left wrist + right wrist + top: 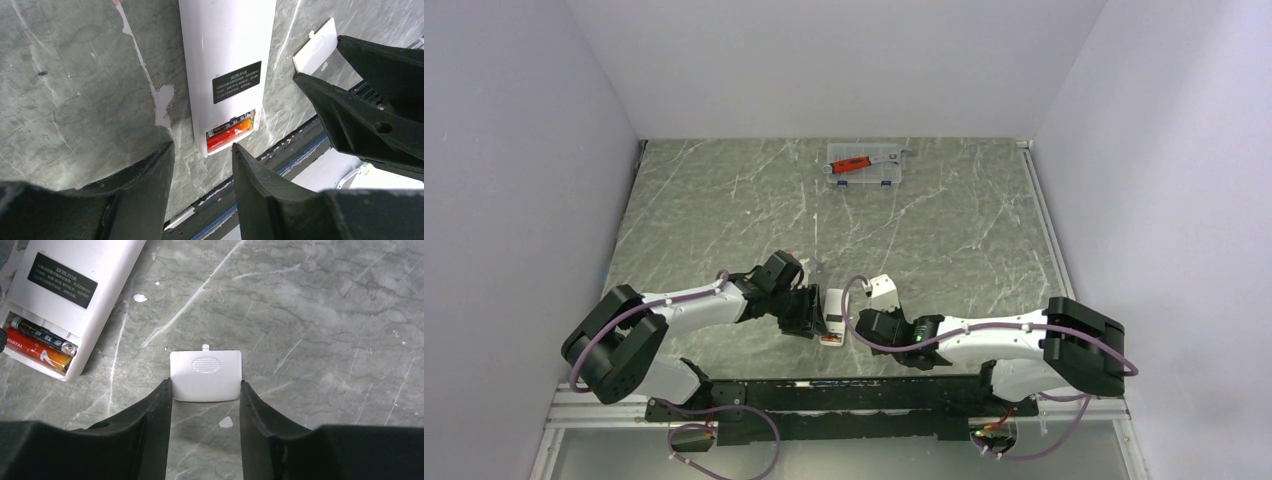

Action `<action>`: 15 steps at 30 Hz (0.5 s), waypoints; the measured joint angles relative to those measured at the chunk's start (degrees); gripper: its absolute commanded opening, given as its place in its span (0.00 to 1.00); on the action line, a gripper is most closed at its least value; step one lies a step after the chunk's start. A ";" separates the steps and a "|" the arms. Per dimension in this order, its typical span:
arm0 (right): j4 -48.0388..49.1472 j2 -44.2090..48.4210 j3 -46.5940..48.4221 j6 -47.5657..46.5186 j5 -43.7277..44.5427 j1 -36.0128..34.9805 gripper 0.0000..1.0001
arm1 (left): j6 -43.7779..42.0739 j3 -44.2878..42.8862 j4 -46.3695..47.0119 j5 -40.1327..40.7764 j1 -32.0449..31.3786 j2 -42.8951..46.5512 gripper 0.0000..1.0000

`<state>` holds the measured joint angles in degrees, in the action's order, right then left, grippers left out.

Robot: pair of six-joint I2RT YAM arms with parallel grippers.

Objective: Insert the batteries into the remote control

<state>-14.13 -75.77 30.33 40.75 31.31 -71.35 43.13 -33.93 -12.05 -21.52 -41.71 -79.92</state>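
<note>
The white remote control [835, 312] [225, 50] [75, 270] lies back up on the marble table between my two arms. Two batteries [229, 134] [40, 342], one dark and one red-orange, sit side by side in its uncovered recess at the near end. My left gripper [810, 316] [202, 146] stands open just short of that end, with only table between its fingers. My right gripper [879, 306] [205, 385] has its fingertips against both side edges of a small white square cover piece [883, 289] [206, 375] lying flat to the right of the remote.
A clear plastic case [865, 166] with a red-handled tool on top stands at the back of the table. A black rail [844, 398] runs along the near edge behind both grippers. Plain walls close in the left, right and back.
</note>
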 measured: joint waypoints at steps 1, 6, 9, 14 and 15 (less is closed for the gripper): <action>-0.07 0.00 0.07 0.11 0.11 -0.04 0.32 | 0.00 0.00 0.00 0.00 0.00 0.00 0.52; -1.03 0.48 0.13 1.09 0.15 -0.20 0.28 | 0.00 0.00 0.13 -0.02 0.00 -0.07 0.52; -3.50 2.38 -0.02 1.81 -0.31 -0.39 0.27 | 0.02 0.00 0.33 -0.07 0.00 -0.22 0.52; -6.29 8.20 -0.09 2.38 -0.42 -0.48 0.27 | 0.24 0.00 1.40 -0.28 -0.09 -0.70 0.52; -6.58 9.03 -0.09 2.40 -0.44 -0.48 0.27 | 0.37 0.00 1.68 -0.31 -0.13 -0.79 0.52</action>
<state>-20.71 -66.74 30.24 43.16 30.87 -71.83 43.51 -33.93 -10.37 -21.82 -41.85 -80.71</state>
